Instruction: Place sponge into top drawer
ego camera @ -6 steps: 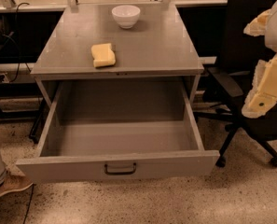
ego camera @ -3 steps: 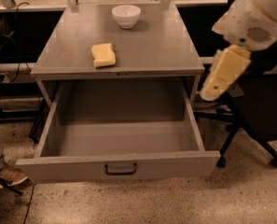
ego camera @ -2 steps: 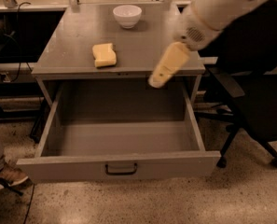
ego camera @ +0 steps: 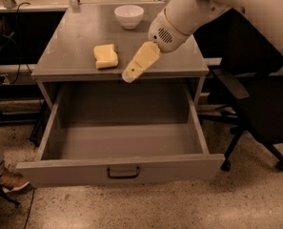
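The sponge (ego camera: 106, 56) lay flat on the grey table (ego camera: 65, 51), left of centre in the frame and close to the table's front edge, with nothing touching it. A white bowl (ego camera: 129, 15) stood well behind it near the top of the frame. Below the table's edge the top drawer (ego camera: 122, 142) was pulled fully out and looked bare inside, its dark handle (ego camera: 123, 173) centred on the front panel.

My tool (ego camera: 131, 71) hung just right of the sponge, angled down and to the left from the arm in the upper right, its tip over the table's front edge. It was near the sponge but apart from it, and held nothing. I could not tell whether it was open or closed from this angle.

I judged the sponge light and soft, so it would squash under pressure and should not slip much. I would take it across its shorter sides near the middle, coming from above, and squeeze only enough to lift it. Pressing down hard risked pushing it off the nearby edge. An office chair (ego camera: 255, 104) stood at the right, clear of the drawer.
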`<state>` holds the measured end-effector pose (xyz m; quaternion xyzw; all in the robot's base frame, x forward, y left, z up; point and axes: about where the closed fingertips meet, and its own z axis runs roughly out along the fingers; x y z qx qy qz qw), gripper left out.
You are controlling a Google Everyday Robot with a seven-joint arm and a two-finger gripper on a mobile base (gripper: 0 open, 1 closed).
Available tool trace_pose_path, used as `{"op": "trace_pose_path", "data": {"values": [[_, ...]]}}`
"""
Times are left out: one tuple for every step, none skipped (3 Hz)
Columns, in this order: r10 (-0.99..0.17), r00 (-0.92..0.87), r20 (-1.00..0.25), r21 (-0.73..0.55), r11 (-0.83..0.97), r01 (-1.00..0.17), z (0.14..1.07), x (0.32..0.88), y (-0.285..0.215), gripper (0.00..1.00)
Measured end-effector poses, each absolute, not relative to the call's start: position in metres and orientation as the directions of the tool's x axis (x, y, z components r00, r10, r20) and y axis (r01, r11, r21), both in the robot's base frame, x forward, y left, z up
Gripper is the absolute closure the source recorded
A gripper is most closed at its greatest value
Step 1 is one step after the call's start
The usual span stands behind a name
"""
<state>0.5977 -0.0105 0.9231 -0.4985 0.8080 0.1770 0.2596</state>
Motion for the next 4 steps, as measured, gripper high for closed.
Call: {"op": "trace_pose_path", "data": {"values": [[-0.7,-0.364,-0.615,0.029,0.441,-0.897,0.919,0.602,-0.004,0.0],[-0.674,-0.331,-0.661,-0.002,0.442,-0.897,0.913,0.637,0.023,0.0],[-0.645,-0.295,-0.705,-0.056,0.465,-0.883,0.91,0.68,0.054,0.0],[-0.634,-0.285,-0.719,-0.108,0.506,-0.856,0.906,0.713,0.075,0.0]]}}
